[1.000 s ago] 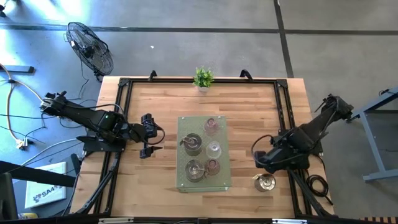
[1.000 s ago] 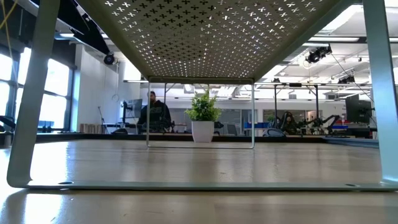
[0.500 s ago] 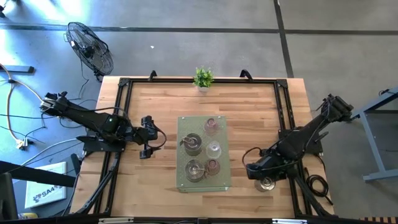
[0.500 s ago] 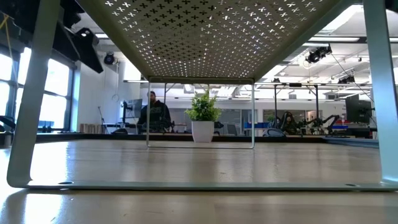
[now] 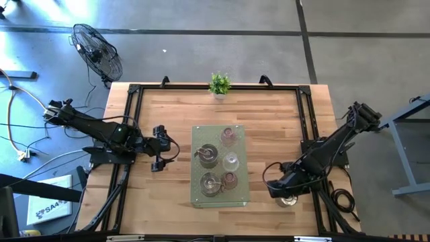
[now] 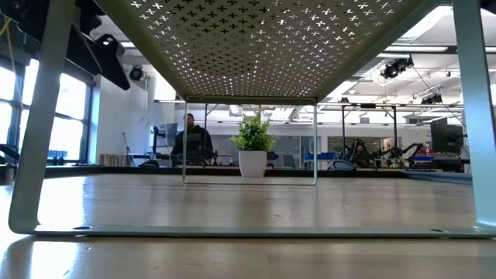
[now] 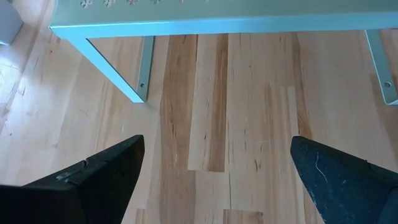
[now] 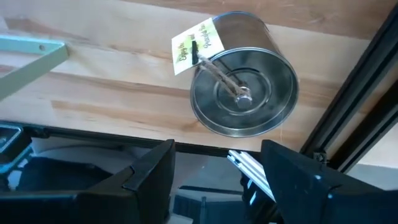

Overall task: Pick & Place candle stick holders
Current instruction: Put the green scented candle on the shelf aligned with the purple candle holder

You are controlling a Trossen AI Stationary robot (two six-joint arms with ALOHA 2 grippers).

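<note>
1. The right gripper (image 5: 287, 195) hung low over the near right part of the wooden table (image 5: 161, 111), right above 1 silver candle stick holder (image 8: 242, 84) that stood on the wood near the table's near edge.
2. In the right wrist view its 2 dark fingers (image 8: 152, 171) stood spread apart, with the silver holder between and beyond them and not gripped; a small yellow label (image 8: 199, 42) was stuck to that holder.
3. A pale green perforated stand (image 5: 200, 199) sat in the middle of the table and carried 5 other holders.
4. 2 silver holders (image 5: 207, 156) stood along its left side.
5. 3 small glass cups (image 5: 228, 136) stood along its right side, the far and near ones pinkish, the middle one clear.
6. The left gripper (image 5: 166, 147) waited just left of the stand, its fingers (image 7: 99, 177) wide apart over bare wood.
7. A small green potted plant (image 5: 219, 84) stood at the far edge.
</note>
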